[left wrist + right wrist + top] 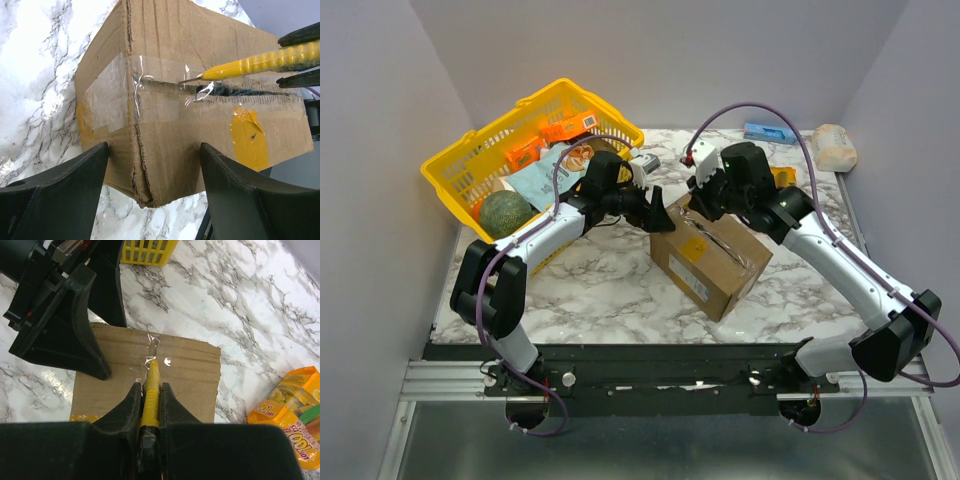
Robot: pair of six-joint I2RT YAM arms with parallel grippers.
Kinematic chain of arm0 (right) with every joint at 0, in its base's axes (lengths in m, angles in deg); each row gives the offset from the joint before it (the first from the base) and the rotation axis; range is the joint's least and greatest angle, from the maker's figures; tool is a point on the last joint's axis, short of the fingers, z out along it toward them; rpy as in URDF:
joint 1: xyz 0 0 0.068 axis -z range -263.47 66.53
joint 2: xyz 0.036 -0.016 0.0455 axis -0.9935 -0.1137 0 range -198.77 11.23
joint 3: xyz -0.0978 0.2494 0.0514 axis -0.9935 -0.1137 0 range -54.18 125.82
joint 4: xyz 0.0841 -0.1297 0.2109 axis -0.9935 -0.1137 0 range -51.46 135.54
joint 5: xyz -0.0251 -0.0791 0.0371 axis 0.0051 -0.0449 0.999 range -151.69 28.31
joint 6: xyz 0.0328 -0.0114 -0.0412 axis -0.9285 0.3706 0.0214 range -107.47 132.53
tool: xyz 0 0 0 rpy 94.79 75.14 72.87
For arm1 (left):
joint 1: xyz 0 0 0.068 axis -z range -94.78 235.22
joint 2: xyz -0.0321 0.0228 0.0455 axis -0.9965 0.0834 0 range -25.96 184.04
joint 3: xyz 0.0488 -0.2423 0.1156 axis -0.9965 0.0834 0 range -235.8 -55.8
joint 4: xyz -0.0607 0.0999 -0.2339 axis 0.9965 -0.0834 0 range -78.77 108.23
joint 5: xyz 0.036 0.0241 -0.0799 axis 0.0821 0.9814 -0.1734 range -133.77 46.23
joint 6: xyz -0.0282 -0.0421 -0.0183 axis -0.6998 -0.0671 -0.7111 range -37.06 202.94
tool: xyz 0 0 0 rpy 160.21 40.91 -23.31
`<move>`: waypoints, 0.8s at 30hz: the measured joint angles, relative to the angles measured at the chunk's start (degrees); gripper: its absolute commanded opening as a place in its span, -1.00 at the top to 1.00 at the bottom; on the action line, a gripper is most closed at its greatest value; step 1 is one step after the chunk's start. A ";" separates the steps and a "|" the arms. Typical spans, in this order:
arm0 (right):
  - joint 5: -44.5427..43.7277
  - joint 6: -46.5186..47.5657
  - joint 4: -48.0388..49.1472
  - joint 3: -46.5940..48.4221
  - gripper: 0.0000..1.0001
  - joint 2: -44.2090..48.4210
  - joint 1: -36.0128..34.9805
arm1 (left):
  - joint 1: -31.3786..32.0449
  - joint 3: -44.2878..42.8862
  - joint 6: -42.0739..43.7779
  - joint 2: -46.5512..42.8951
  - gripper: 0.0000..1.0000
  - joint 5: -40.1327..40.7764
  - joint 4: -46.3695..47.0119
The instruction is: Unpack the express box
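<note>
- A yellow plastic basket [448, 178] sits at the far-left corner of the marble table [590, 285]. It is tilted and holds orange packets, a printed pouch and a green round thing [506, 212].
- The left arm reaches from the near-left edge toward the table's middle. The left gripper [658, 213] is spread wide, with one finger on each side of the box's left end. The left wrist view shows the cardboard corner standing between the two fingers. Whether they press on it I cannot tell.
- The express box [710, 255] lies about mid-table, a little right of centre and turned at an angle to the edges. Its white label [688, 277] faces the near edge.
- Clear tape [107, 95] wraps over the left end and runs along the top seam. A dark slit shows in that seam, and a yellow sticker [248, 137] lies just below it.
- The right gripper [150, 392] is pinched tight on a yellow cutter [152, 382], which points down at the box top. The blade tip is at the torn tape on the seam.
- An orange snack packet [290, 410] lies on the table just right of the box.
- A blue pack [768, 132] and a pale bag [834, 147] lie near the far-right corner.
</note>
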 measured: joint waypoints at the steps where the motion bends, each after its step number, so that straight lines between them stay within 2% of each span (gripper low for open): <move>1: 0.00 -0.09 -0.26 -0.07 0.99 0.09 0.00 | -0.02 0.00 -0.02 0.02 -0.62 0.00 0.02; 24: -0.55 -3.19 -8.22 -0.81 0.99 2.86 0.00 | -0.07 -0.02 -0.81 0.42 -0.61 -0.07 0.48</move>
